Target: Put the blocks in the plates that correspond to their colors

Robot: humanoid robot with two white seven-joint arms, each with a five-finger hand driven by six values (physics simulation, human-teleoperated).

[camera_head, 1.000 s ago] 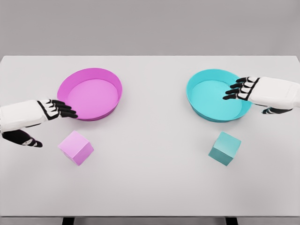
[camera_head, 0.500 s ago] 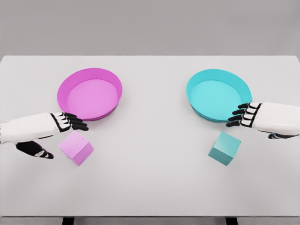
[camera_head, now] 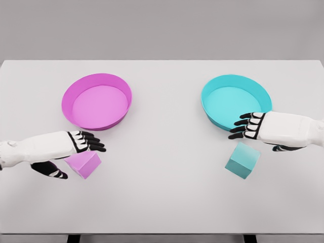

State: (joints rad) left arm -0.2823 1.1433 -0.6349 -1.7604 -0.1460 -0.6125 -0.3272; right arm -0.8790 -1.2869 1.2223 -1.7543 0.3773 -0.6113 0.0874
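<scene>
A pink block [camera_head: 86,164] lies on the white table [camera_head: 162,192] in front of the pink plate [camera_head: 96,101]. My left hand [camera_head: 76,152] hovers over the block's top and left side, fingers spread and open, thumb low at the left. A teal block [camera_head: 243,160] sits in front of the teal plate [camera_head: 236,102]. My right hand [camera_head: 253,132] is just above and behind the teal block, fingers extended and open, overlapping the teal plate's near rim. Both plates hold nothing.
The table's front edge [camera_head: 162,234] runs along the bottom of the view, and a grey wall stands behind the far edge.
Both hands have moved down and inward. The left hand now covers part of the pink block. The right hand has come to the teal plate's near rim, just behind the teal block.
</scene>
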